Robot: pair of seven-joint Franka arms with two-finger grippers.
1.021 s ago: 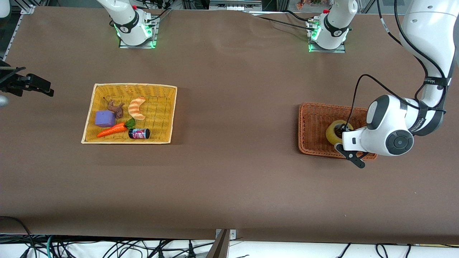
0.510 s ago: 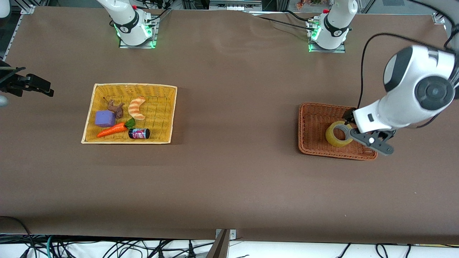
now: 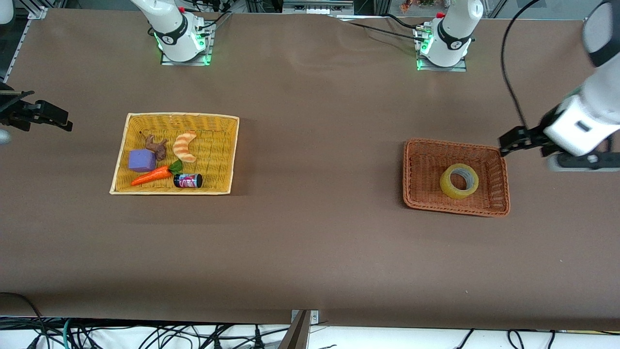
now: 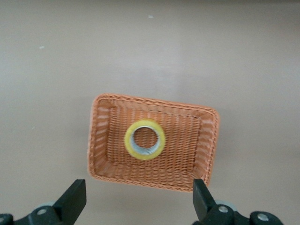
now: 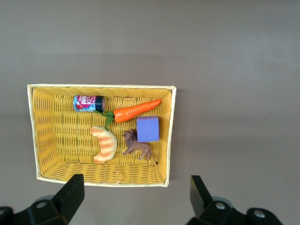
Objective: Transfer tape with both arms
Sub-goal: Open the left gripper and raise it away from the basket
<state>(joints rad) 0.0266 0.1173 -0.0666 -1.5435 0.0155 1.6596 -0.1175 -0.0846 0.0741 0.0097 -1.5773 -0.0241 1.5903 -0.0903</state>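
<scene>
The tape, a yellowish ring with a grey core, lies flat in the orange wicker basket toward the left arm's end of the table. My left gripper is open and empty, up in the air over the table just beside the basket's rim. In the left wrist view the tape lies in the basket well below my open left gripper. My right gripper waits open and empty at the right arm's end, high beside the yellow basket; the right wrist view shows it open.
The yellow basket holds a striped croissant toy, a carrot, a purple block, a brown lion figure and a small can. Bare brown table lies between the two baskets.
My left gripper has risen off the tape and swung away toward the left arm's end of the table. The tape stays in the orange basket. The right arm has not moved.
</scene>
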